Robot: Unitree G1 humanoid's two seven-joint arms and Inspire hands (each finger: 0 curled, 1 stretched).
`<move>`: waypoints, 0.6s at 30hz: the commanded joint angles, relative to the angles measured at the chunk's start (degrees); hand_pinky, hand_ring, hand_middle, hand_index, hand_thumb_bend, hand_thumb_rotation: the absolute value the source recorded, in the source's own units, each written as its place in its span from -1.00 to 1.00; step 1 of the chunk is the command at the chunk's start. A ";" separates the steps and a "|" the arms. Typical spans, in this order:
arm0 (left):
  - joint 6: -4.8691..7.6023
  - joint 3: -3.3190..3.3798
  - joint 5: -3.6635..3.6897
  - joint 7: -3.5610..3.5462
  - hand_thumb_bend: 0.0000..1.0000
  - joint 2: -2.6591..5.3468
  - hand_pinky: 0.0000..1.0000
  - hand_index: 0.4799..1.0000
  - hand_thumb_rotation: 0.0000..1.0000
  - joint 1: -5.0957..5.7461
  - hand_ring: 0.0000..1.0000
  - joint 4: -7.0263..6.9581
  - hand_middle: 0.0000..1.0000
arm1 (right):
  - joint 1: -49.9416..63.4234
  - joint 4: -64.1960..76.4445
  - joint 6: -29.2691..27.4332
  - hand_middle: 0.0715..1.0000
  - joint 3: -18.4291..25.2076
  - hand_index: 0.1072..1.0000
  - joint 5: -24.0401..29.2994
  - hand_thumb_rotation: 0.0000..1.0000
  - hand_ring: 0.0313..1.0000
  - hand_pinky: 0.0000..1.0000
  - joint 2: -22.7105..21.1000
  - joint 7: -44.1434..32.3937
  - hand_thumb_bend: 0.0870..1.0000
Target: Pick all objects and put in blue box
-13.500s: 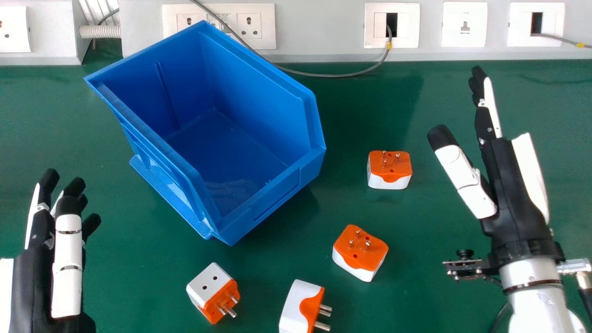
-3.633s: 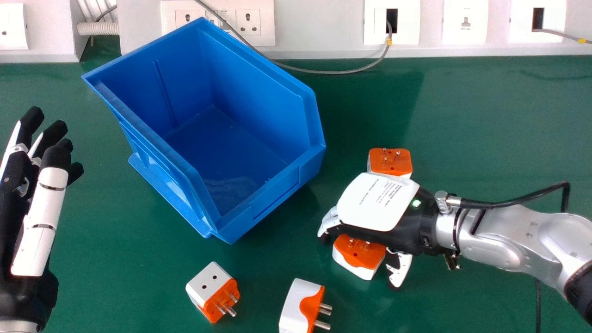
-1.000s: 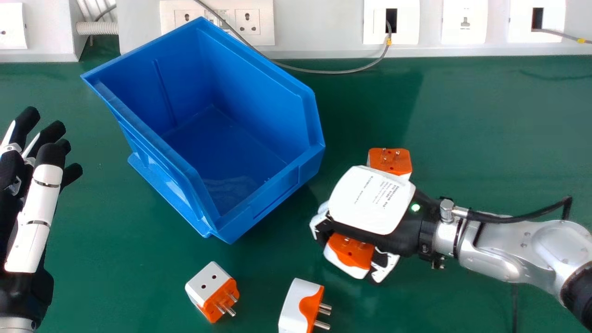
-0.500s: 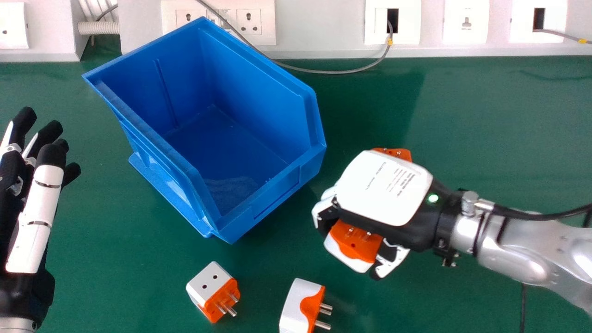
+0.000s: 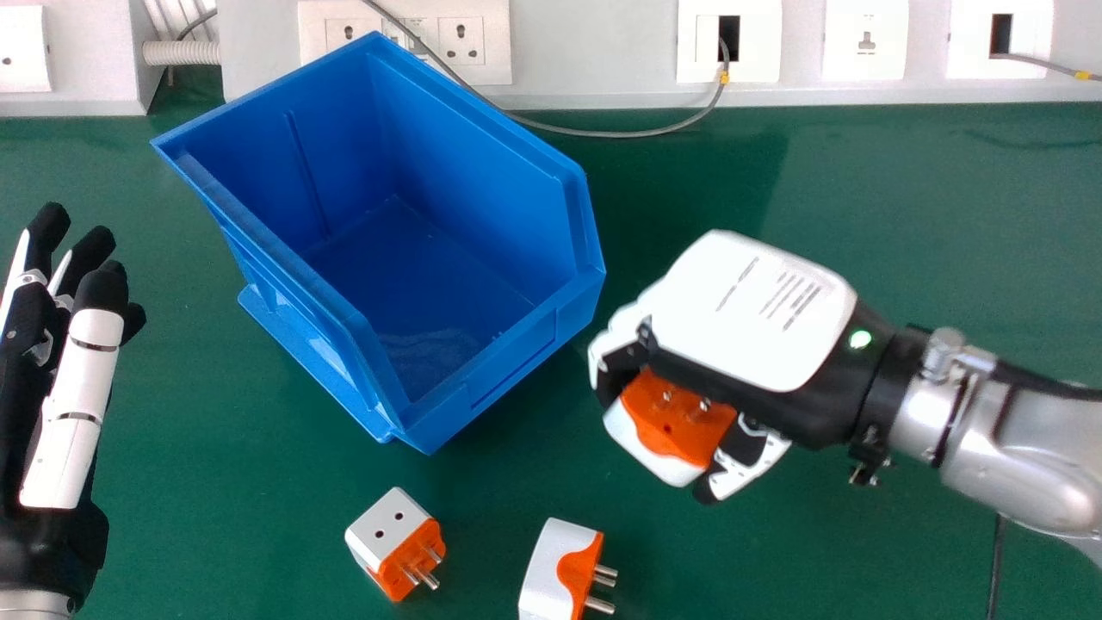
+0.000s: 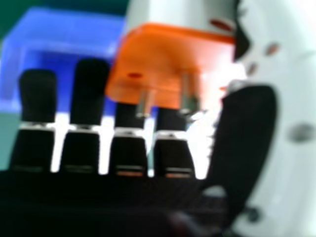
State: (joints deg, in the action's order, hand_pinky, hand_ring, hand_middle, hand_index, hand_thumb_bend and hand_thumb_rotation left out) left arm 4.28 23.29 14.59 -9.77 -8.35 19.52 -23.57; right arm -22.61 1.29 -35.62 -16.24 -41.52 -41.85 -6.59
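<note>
My right hand point(image 5: 758, 319) is curled round an orange and white plug adapter point(image 5: 676, 419), right of the blue box point(image 5: 508, 366) and clear of the table. In the right hand view, the adapter point(image 6: 168, 64) sits between the fingers and thumb of my right hand point(image 6: 247, 138), its pins showing. A white and orange adapter point(image 5: 392, 538) lies below the box in the head view; another point(image 5: 560, 568) lies at the bottom edge. The box's visible floor holds no adapter. At the left edge, my left hand point(image 5: 65, 387) is open and holds nothing.
A grey cable point(image 5: 603, 133) runs behind the box, along the wall panel with sockets point(image 5: 603, 52). Green table surface point(image 5: 947, 198) stretches behind my right forearm. The blue box point(image 6: 64, 49) shows beyond the fingers in the right hand view.
My right hand came in from the right, closed on the nearer right-side adapter and lifted it. It has since shifted back and right, now covering the farther adapter. My left hand rose a little earlier.
</note>
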 commanded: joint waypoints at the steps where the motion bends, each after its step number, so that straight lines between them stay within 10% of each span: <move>1: 1.48 0.05 -0.27 -0.04 0.03 -0.66 0.85 0.92 0.50 -0.29 0.91 -0.49 0.91 | -0.01 2.49 0.30 -0.07 2.15 -0.25 1.81 -1.00 -0.16 -0.31 1.07 0.26 -0.10; 18: 0.25 -0.60 -0.52 0.80 0.03 -0.31 0.84 0.90 0.51 -0.03 0.90 -2.31 0.90 | -7.46 -1.78 -1.55 -0.06 0.64 -0.20 0.52 -1.00 -0.17 -0.32 11.91 3.02 -0.10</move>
State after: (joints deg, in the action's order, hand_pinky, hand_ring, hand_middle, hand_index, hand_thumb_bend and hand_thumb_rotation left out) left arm 4.26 22.74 14.29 -9.48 -8.30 19.52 -24.01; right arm -27.17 -0.40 -36.21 -15.68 -41.21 -30.81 -5.22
